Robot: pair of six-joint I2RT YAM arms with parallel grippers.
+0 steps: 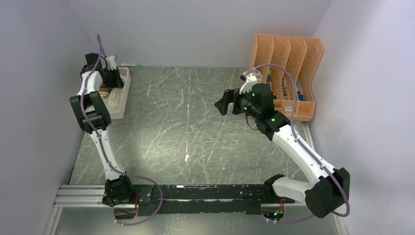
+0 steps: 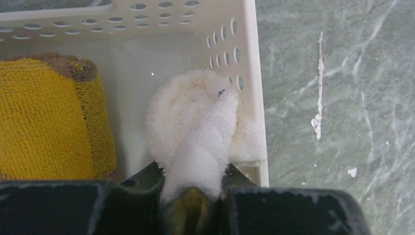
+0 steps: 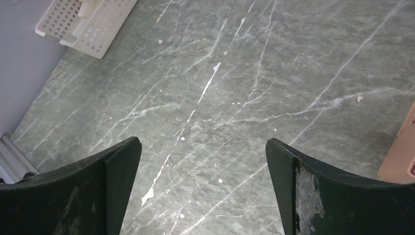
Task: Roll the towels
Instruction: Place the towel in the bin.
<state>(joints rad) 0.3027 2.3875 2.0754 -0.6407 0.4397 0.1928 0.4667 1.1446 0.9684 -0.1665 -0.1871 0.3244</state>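
Left gripper (image 2: 193, 193): jaws clamped on end of rolled cream towel (image 2: 188, 122); roll inside white basket (image 2: 147, 29), close against right wall; yellow towel (image 2: 46, 117) rolled, lying beside it, apart. Judgement: placing step; seat roll on basket floor, release slowly so coil holds. Right gripper (image 3: 203, 161): spread wide, empty, above table (image 3: 244, 73).

Basket (image 1: 123, 98) far left on table (image 1: 195, 127), rack (image 1: 286, 54) far right. Towel 1 (image 2: 46, 117) and towel 2 (image 2: 191, 122) side by side in basket.

white towel (image 2: 193, 122) seemingly pinched, yellow towel (image 2: 44, 117) beside
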